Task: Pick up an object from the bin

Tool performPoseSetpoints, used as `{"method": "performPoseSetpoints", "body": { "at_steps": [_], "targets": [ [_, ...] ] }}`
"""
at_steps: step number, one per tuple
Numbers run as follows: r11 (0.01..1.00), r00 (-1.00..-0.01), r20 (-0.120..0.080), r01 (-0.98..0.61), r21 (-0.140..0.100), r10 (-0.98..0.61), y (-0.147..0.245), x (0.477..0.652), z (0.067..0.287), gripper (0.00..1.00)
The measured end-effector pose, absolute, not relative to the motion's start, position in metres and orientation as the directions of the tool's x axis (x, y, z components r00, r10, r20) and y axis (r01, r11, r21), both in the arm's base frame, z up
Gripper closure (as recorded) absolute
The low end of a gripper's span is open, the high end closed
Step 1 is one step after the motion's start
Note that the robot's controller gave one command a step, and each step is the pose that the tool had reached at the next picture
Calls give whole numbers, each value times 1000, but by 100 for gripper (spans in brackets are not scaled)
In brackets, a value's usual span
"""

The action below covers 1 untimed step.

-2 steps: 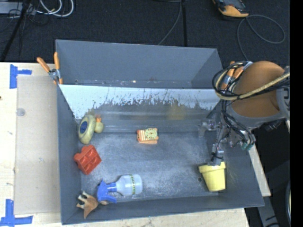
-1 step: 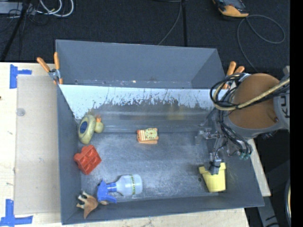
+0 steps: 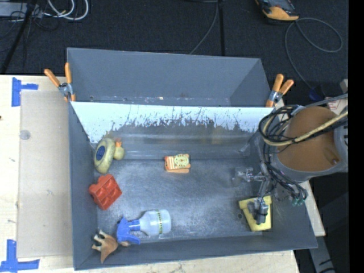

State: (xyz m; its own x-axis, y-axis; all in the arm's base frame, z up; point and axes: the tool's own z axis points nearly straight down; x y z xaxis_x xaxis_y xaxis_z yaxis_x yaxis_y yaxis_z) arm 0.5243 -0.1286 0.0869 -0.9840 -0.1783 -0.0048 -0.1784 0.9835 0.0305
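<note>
**Tool position: near right corner of bin**

The tool [image 3: 260, 208] is lowered into the near right corner of the grey metal bin [image 3: 170, 78], with the arm reaching in from the right. It stands directly over a flat yellow object [image 3: 253, 220] that lies on the bin floor close to the right wall. The tool's dark tip overlaps the middle of this object. Whether the tool is apart, together or clamped on the object cannot be told, and contact cannot be confirmed.

Other contents lie well apart from the tool:

- A small orange block [image 3: 177, 163] with a pale printed face, near the middle of the floor.
- A red brick-shaped toy [image 3: 105, 191] at the left side.
- A yellow-green rounded toy [image 3: 106, 154] in the far left corner, against the wall.
- A clear bottle with a blue cap [image 3: 149, 223], lying on its side along the near wall.
- A brown toy figure [image 3: 105, 242] in the near left corner — just beside the blue cap.
</note>
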Motion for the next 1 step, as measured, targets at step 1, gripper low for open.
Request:
{"method": "performPoseSetpoints", "body": {
  "at_steps": [1],
  "targets": [
    [984,-984,11,-176,18,-176,-135,518,82,0]
  ]
}}
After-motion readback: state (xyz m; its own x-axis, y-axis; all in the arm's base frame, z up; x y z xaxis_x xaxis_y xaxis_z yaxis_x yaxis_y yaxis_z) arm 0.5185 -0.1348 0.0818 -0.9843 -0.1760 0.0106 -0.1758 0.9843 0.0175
